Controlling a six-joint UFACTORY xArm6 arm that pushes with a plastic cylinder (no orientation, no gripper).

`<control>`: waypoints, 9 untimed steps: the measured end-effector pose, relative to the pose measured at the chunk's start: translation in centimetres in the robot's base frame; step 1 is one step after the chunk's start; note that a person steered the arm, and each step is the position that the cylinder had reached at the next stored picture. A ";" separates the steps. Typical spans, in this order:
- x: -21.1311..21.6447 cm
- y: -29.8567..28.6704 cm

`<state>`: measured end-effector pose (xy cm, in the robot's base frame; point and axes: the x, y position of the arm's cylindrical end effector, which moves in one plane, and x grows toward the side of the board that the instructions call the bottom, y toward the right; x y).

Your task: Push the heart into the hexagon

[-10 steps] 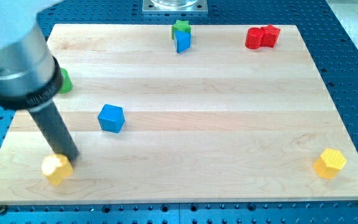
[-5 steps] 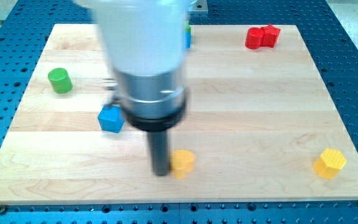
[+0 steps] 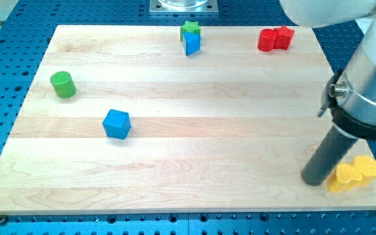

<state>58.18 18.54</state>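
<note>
Yellow heart block (image 3: 343,177) touched the yellow hexagon block (image 3: 367,167) on the wooden bench (image 3: 227,98), my tip (image 3: 314,181) just left of it, so the push looked done; the rod has no jaws.

The arm's pale grey upper body runs off the view's top and right edges, so how far it reaches cannot be told. The dark rod covers the left flank of the yellow heart block (image 3: 343,178). Behind the blue block (image 3: 191,43) at the view's top, the green block (image 3: 190,27) is partly hidden, its shape unclear.
</note>
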 end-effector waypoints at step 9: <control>-24.8 -18.2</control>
<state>33.42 0.35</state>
